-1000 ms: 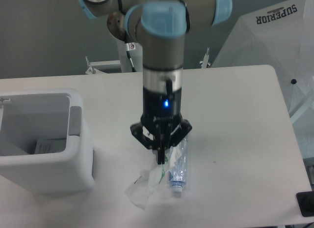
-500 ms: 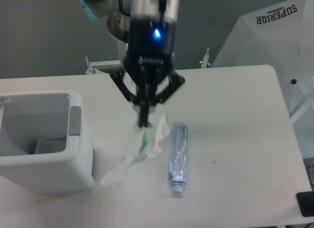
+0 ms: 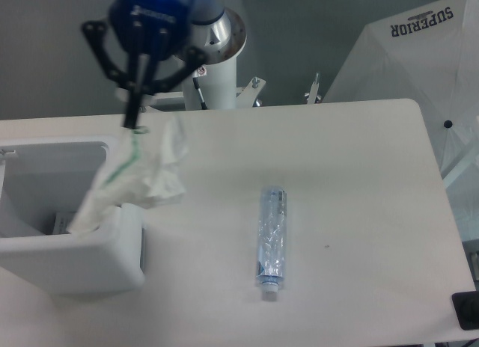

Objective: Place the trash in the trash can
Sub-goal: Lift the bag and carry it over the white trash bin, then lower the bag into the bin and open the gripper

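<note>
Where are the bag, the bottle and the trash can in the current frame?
plastic bag (image 3: 142, 175): fixed camera, crumpled middle of the bag hanging from the gripper (image 3: 133, 124).
bottle (image 3: 271, 238): fixed camera, mid-body, lying on the table.
trash can (image 3: 82, 256): fixed camera, white front wall below the rim.

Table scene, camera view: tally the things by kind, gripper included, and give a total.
Plastic bags: 1, the clear bag hanging from the gripper, partly over the bin
Bottles: 1, the plastic bottle lying on the table
Trash cans: 1, the white bin at left
Grippers: 1, the gripper, shut on the bag
Total: 4
</note>
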Robot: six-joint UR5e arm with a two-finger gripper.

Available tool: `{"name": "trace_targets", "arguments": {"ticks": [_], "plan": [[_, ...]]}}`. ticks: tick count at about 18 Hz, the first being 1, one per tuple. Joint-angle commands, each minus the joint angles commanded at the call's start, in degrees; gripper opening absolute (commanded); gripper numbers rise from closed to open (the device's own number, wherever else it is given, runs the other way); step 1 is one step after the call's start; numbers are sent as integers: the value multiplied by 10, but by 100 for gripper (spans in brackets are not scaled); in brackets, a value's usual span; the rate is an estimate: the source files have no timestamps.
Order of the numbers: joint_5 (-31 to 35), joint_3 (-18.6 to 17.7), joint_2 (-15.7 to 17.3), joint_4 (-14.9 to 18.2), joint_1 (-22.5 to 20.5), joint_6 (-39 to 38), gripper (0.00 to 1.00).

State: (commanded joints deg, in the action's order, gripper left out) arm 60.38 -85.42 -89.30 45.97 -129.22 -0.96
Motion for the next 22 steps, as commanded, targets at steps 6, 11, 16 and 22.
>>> {"name": "trace_targets", "arguments": {"ticks": [6, 11, 16, 22], "plan": [[0, -24, 15, 0, 41, -23, 0], [0, -75, 31, 0, 52, -24, 0], [1, -89, 26, 0, 62, -24, 0], [1, -112, 18, 0, 70, -18, 0]]}}
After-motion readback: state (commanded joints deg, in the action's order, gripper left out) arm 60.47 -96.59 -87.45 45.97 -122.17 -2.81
